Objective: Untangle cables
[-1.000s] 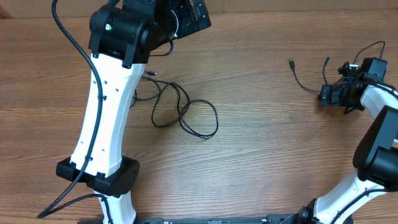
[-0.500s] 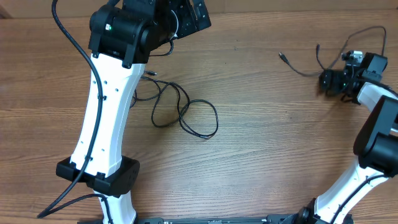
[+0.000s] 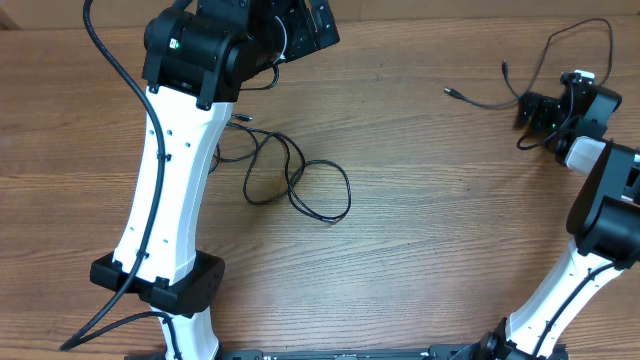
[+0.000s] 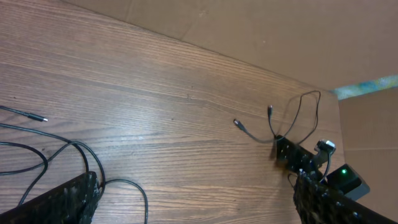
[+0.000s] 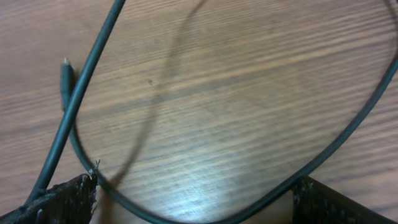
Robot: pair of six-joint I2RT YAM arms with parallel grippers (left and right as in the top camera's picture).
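Overhead, saw a bunch of cables [image 3: 295,180] looped on the counter [image 3: 430,230] beside the left arm [image 3: 175,190]. Found left fingers [image 4: 68,199] spread wide, holding nothing. Found right fingers [image 5: 62,202] wide too, straddling a separate cable [image 5: 79,90] at the far right, perhaps brushing one finger.

The left arm [image 3: 170,190] is stretched from its base toward the far edge of the table, the white forearm ending in a black wrist. The left gripper [image 4: 196,193] is held with jaws spread wide. The right arm [image 3: 610,215] is bent at the right side – the right gripper [image 3: 532,112] is pointed leftward, its fingers [image 5: 62,199] equally parted.
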